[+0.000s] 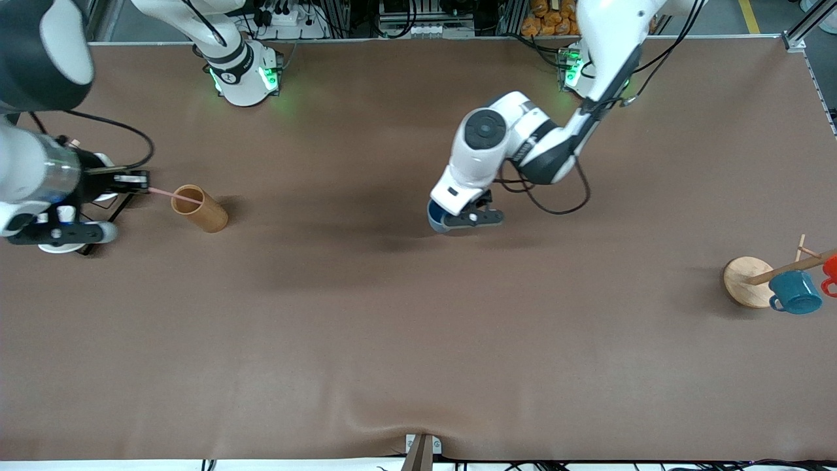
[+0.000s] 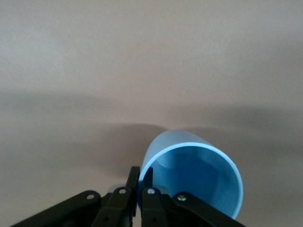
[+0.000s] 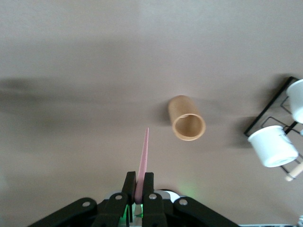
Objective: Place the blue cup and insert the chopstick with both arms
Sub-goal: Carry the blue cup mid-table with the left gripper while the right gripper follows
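My left gripper (image 1: 465,217) is shut on the rim of the light-blue cup (image 1: 436,219) and holds it tilted over the middle of the table. In the left wrist view one finger is inside the cup (image 2: 196,182) and one outside, where the gripper (image 2: 141,182) pinches the wall. My right gripper (image 1: 138,182) is shut on the thick end of the pale pink chopstick (image 1: 171,193) over the right arm's end of the table. In the right wrist view the chopstick (image 3: 143,158) sticks straight out from the gripper (image 3: 139,185).
A brown wooden cylinder (image 1: 200,208) stands beside the chopstick's tip, also in the right wrist view (image 3: 186,118). A black rack with white mugs (image 3: 272,145) is beside it. A wooden mug tree (image 1: 749,281) with a teal mug (image 1: 795,292) stands at the left arm's end.
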Controlling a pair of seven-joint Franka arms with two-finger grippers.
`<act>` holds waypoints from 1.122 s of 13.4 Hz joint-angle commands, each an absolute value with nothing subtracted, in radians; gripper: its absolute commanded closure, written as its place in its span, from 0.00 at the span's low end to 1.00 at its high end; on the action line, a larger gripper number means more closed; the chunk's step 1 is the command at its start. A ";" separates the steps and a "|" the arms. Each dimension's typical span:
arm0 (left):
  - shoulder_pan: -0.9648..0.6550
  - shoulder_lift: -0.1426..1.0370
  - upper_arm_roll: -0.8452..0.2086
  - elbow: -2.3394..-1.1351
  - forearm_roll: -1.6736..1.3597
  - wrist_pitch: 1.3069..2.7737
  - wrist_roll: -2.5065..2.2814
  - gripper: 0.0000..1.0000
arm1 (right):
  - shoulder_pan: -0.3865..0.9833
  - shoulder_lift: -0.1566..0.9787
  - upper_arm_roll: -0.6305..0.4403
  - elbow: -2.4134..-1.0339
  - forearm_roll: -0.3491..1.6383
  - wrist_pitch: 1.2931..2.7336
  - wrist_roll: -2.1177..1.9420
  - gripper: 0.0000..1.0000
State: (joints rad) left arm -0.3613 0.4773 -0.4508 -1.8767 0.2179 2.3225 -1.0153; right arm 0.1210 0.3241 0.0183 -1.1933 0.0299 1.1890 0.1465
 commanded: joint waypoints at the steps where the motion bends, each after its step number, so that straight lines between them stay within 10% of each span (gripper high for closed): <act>1: -0.425 0.532 -0.442 -1.821 0.273 2.327 -1.130 1.00 | 0.121 0.354 0.032 -1.170 0.115 1.225 0.279 1.00; 8: -0.476 0.574 -0.442 -1.807 0.275 2.358 -1.196 0.96 | 0.149 0.357 0.031 -1.307 0.278 1.379 0.489 1.00; 10: -0.474 0.572 -0.442 -1.796 0.273 2.358 -1.235 0.01 | 0.185 0.356 0.031 -1.313 0.278 1.381 0.537 1.00; 15: -0.442 0.459 -0.445 -1.792 0.262 2.295 -1.263 0.00 | 0.267 0.345 0.061 -1.339 0.284 1.388 0.740 1.00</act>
State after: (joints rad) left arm -0.4574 0.5387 -0.4460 -1.7870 0.2481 2.3472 -1.2409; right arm 0.2292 0.3753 0.0411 -1.3079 0.2665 1.3707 0.6290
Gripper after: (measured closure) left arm 0.388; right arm 0.907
